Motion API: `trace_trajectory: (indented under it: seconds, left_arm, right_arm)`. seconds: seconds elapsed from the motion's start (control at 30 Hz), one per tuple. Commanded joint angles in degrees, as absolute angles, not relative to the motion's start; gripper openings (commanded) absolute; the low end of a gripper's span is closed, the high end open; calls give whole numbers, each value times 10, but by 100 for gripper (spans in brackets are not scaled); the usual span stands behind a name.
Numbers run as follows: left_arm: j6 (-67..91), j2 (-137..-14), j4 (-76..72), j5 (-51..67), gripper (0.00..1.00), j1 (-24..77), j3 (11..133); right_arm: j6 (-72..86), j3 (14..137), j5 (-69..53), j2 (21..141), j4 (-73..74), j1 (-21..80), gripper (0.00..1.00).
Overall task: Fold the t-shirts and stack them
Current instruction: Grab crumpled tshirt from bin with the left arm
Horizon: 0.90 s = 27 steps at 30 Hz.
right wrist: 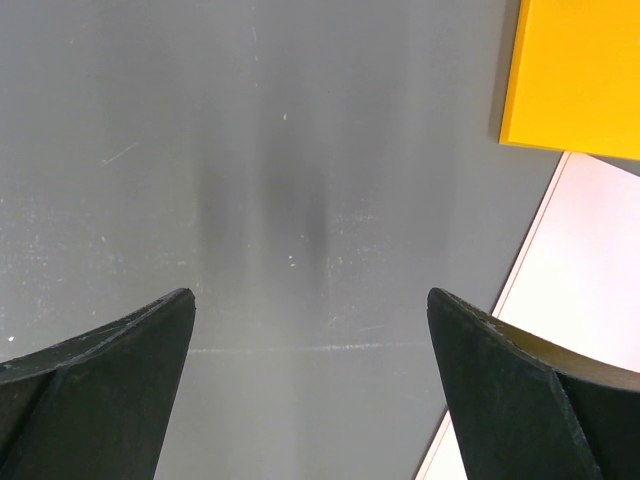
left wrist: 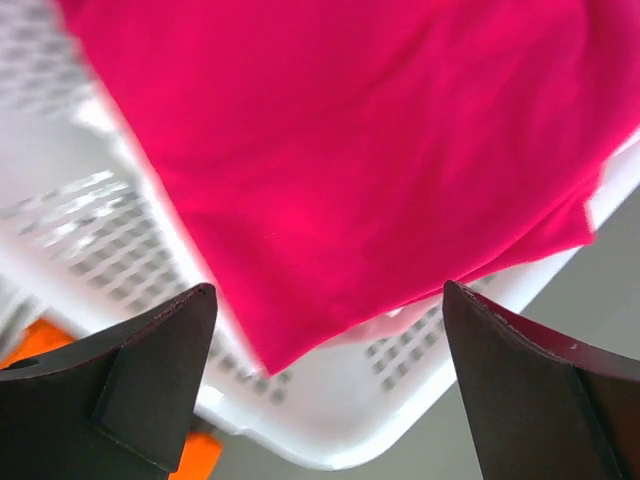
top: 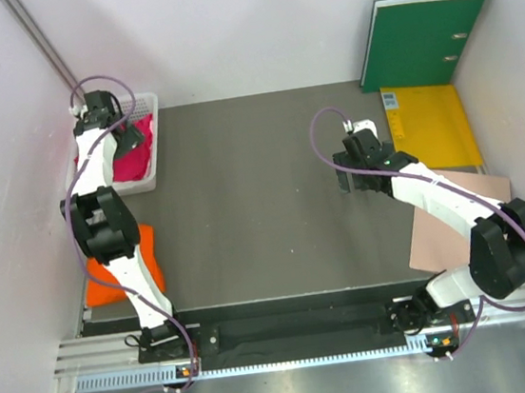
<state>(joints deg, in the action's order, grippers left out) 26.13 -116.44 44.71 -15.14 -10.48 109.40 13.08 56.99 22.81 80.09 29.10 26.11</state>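
Top view, nearest: the mounting rail lies at 6 o'clock and carries both arm bases
Top view, left gripper: reaches out to 10 o'clock above the white basket, jaws spread, nothing pinched
Top view, magenta t-shirt: bunched inside the basket, directly under that gripper
Top view, orange t-shirt: a small folded square at 8 o'clock on the table, partly hidden by the left arm
Top view, right gripper: hangs over bare table at 2 o'clock, jaws spread and empty
Top view, the rest: green binder leans on the back wall at 1 o'clock, yellow folder lies flat in front of it, tan paper sheet at 4 o'clock
Left wrist view: magenta cloth fills the frame from 11 to 2 o'clock; its lowest corner points to 6 o'clock between the wide jaws; no contact shows
Right wrist view: jaws wide over grey table, folder at 1 o'clock, sheet at 4 o'clock, no cloth
Step in hand: probably fetching the magenta shirt from the basket
Doing it well: drop straight down, pinch the cloth near the hanging corner, lift high enough to clear the rim, then carry it toward the bare middle for spreading
Writing: none readable; the binder spine is too small to tell
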Motion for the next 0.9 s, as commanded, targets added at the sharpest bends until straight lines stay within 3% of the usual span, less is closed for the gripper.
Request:
trace_trajectory:
  seconds: [0.0,0.4,0.5,0.53,0.6,0.7,0.87]
  left_arm:
    - [270,-1198,454,-78,99,-98,1165]
    - [270,-1262,434,-52,97,-98,1187]
    - [265,-1267,425,-61,64,-98,1193]
    - [265,-1269,423,-70,37,-98,1195]
    - [261,-1278,431,-83,3,-98,1208]
    - [257,-1288,455,-98,0,-101,1244]
    - [253,-1202,417,-107,0,-102,1204]
  right_arm:
    - [120,587,238,808,292,268,100]
    - [124,596,235,824,294,268,100]
    - [124,599,231,830,298,268,100]
    - [125,600,233,831,297,268,100]
    - [127,600,233,831,298,268,100]
    - [130,603,230,831,298,269,100]
    - [136,595,228,828,298,269,100]
